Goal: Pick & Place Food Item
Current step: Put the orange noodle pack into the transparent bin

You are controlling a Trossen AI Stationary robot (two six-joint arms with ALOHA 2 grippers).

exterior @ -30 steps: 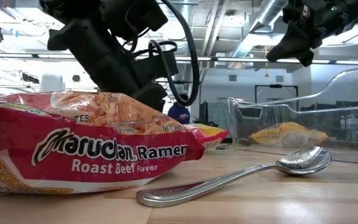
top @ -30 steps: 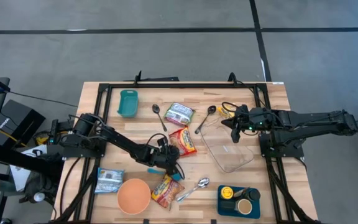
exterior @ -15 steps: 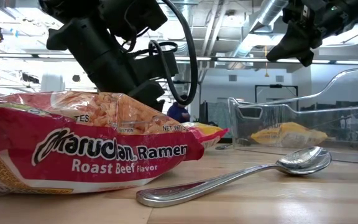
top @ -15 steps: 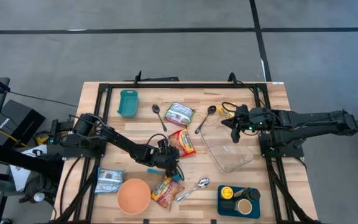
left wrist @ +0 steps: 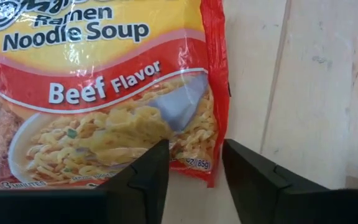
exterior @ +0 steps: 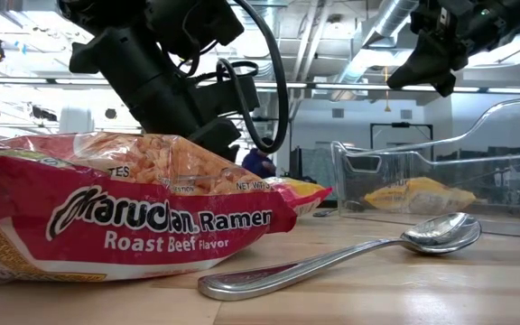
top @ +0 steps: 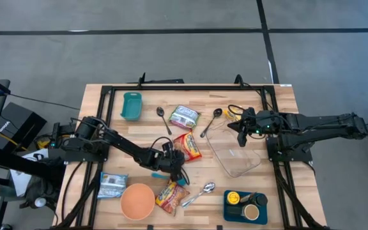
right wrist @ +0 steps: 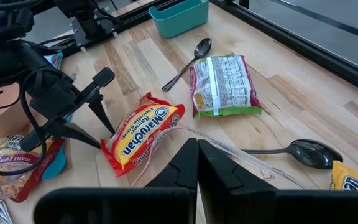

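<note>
A red and yellow beef ramen packet [top: 188, 145] lies flat mid-table; it also shows in the left wrist view [left wrist: 104, 93] and the right wrist view [right wrist: 143, 134]. My left gripper [top: 177, 165] slants down at the packet's near end, open, with its fingertips [left wrist: 156, 155] over the packet's near corner [left wrist: 211, 177]. A clear plastic container [top: 235, 153] stands to the packet's right. My right gripper [top: 241, 137] hangs shut above the container's far end, holding nothing. My left gripper's two fingers stand apart over the packet's near corner [left wrist: 211, 177], slanting down from the table's near left. I cannot tell whether they touch the packet. The packet lies flat on the table.
A second ramen packet [top: 171, 195] and a spoon [top: 200, 193] lie near the front edge, beside an orange bowl [top: 137, 200]. A green packet [top: 184, 116], two spoons and a teal bin [top: 131, 105] lie farther back. A blue tray [top: 245, 206] sits front right.
</note>
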